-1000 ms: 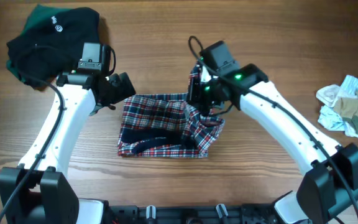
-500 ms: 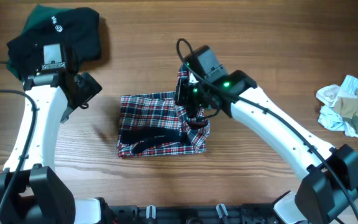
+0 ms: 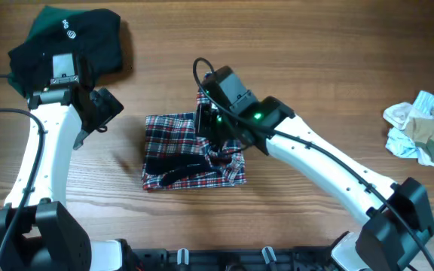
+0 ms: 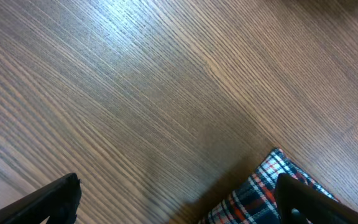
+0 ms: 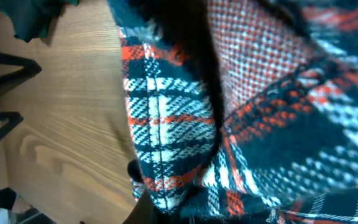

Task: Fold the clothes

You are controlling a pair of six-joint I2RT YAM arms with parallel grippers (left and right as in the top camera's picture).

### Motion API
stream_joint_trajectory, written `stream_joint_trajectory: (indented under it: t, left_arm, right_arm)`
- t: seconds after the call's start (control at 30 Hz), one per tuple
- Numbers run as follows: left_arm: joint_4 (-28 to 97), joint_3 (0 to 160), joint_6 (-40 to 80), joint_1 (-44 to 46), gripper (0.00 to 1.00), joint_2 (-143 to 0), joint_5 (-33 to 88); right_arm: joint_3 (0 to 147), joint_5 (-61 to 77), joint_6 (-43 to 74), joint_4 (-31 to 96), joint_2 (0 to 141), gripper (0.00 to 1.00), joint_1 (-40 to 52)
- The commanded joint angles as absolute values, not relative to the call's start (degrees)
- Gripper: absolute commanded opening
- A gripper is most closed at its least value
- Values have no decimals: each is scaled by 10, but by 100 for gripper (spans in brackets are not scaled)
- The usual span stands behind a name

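Observation:
The clothes, a red, white and navy plaid garment [image 3: 178,154], lie partly folded on the wooden table. My right gripper [image 3: 208,129] is shut on the plaid fabric and holds its right side lifted over the middle of the pile. In the right wrist view the plaid cloth [image 5: 247,106] fills the right two thirds of the frame and hides most of the right gripper [image 5: 185,214]. My left gripper [image 3: 108,111] hangs open to the left of the garment, apart from it. In the left wrist view only bare wood lies in the left gripper [image 4: 179,196], with a plaid corner [image 4: 257,193] by its right finger.
A dark green and black garment [image 3: 66,41] lies bunched at the back left, behind the left arm. A crumpled pile of pale cloths [image 3: 422,128] sits at the right edge. The table [image 3: 315,68] is brown wood.
My right gripper has carried the lifted plaid side leftward over the garment. The left arm drew back to the left a second ago and has stayed still since, open.

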State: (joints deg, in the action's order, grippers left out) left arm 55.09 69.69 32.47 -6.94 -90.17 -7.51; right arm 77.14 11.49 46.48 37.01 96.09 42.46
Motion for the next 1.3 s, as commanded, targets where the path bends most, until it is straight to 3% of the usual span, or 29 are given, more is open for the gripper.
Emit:
stream_joint_trajectory:
  t: [0.0, 0.17, 0.33, 0.4, 0.47, 0.53, 0.57, 0.63, 0.8, 1.0, 1.17, 1.23, 1.27]
  left_arm:
    - [552, 693, 335, -73, 100, -889, -84]
    - [556, 693, 335, -73, 100, -889, -84]
    - [562, 693, 335, -73, 100, -889, -84]
    - [562, 693, 335, -73, 100, -889, -84]
    - [562, 693, 335, -73, 100, -889, -84]
    - [562, 693, 335, -73, 100, -889, -84]
    - [562, 693, 335, -73, 100, -889, -84]
    - [562, 693, 335, -73, 100, -889, -84]
    - [565, 693, 335, -73, 100, -889, -84]
    - [569, 693, 334, -73, 100, -889, -44]
    - [556, 693, 233, -66, 100, -889, 81]
    - [555, 693, 211, -51, 100, -889, 117]
    - [556, 693, 209, -38, 100, -889, 125]
  right_arm:
    - [785, 109, 475, 350, 949, 4, 443]
    - [785, 109, 476, 323, 951, 4, 467]
    - [785, 136, 476, 307, 973, 11, 471]
    - [785, 152, 475, 293, 986, 22, 475]
    - [785, 154, 476, 281, 999, 43, 483]
    - [785, 154, 479, 272, 1005, 55, 489]
    - [785, 154, 480, 270, 1008, 73, 492]
    - [785, 150, 480, 270, 1012, 82, 496]
    - [785, 145, 473, 270, 1013, 82, 496]
    - [785, 40, 442, 335, 961, 82, 448]
    - [784, 44, 397, 407, 957, 84, 386]
    - [783, 42, 390, 437, 961, 75, 366]
    - [783, 42, 389, 449, 962, 60, 359]
